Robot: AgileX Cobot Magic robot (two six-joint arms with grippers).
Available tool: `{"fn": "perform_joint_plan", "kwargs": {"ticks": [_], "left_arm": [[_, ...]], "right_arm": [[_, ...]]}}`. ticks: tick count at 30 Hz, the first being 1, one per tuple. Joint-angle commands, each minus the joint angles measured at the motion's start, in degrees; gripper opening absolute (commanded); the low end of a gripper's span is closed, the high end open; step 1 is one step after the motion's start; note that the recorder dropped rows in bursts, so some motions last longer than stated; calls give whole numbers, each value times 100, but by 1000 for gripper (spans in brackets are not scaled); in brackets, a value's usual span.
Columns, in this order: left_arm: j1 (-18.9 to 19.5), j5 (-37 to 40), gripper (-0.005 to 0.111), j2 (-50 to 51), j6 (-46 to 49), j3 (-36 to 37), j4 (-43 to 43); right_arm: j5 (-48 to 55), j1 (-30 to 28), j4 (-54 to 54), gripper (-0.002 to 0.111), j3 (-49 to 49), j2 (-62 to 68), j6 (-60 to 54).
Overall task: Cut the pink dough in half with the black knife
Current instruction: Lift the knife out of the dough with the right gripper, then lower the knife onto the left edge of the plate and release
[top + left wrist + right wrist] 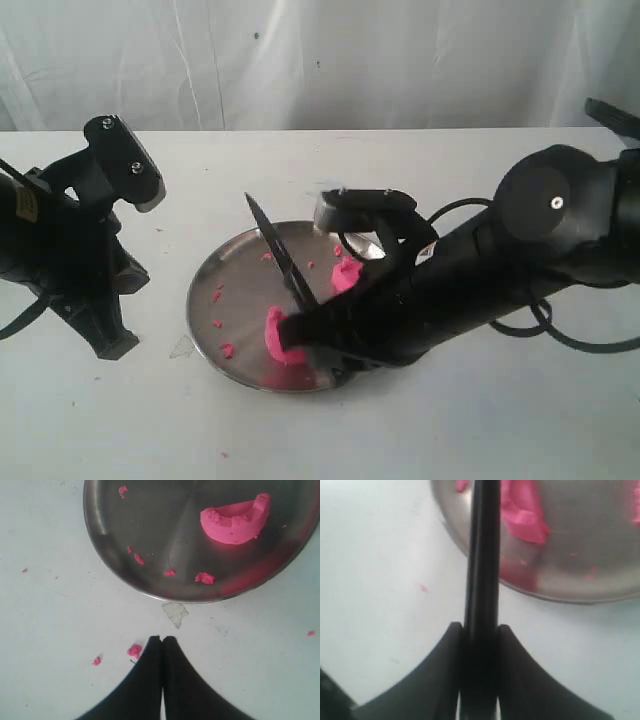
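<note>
Right end effector (480,635) reaches low across the round steel plate (225,270), clamping the slim black knife (280,258) tilted above two bright pink dough chunks (276,336) on it. Left end effector (162,641), closed empty, hangs beside the plate over the white surface (120,420).

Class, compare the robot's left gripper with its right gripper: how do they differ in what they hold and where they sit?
The right gripper is clamped on the black knife, while the left gripper is shut on nothing. The right gripper reaches over the steel plate by the pink dough; the left gripper hangs over bare table beside the plate. Both have black fingers.
</note>
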Motion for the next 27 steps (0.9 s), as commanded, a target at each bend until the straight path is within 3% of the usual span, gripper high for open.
{"fn": "perform_joint_plan", "kwargs": {"ticks": [1,5,10,14,21,27], "left_arm": [[8,18,0,-46,-10,-9,121],[8,8,0,-46,-37,-9,316],[8,-61,0,-46,-50,-9,294],[8,16,0,-46,-50,-9,294],[8,-33,0,-46,-50,-9,229],[8,-33,0,-46,-308,-9,229]], "right_arm": [[-661,8,2466,0,-11,-56,-555],[-356,8,3735,0,-131,28,-1509],[-28,202,4480,0,-365,536,-1587],[-540,287,4541,0,-557,1060,-1587],[-100,549,4692,0,-1000,1850,-1587],[-1016,586,4806,0,-1348,2419,-1587]]}}
